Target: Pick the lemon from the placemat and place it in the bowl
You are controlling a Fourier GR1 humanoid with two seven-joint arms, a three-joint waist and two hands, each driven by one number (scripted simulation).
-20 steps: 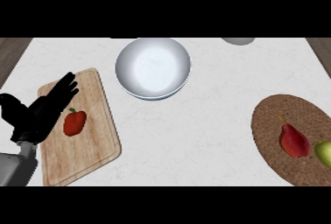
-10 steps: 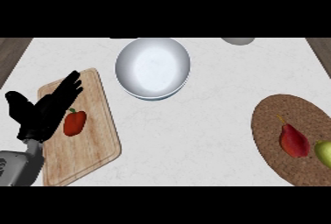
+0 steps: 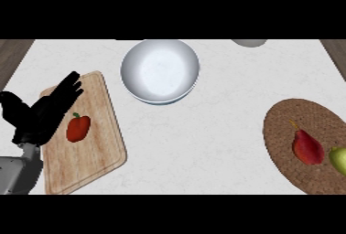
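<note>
White counter [image 3: 202, 146]: bowl [image 3: 160, 71] (empty); lemon [image 3: 338, 160] on placemat [image 3: 290, 137].

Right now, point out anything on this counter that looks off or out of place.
Nothing is spilled or damaged. The cutting board lies slightly askew, with a red pepper on it beside the open left hand. The yellow-green fruit on the placemat is cut off by the view's right edge, next to a red pear-shaped fruit. The bowl holds nothing.
</note>
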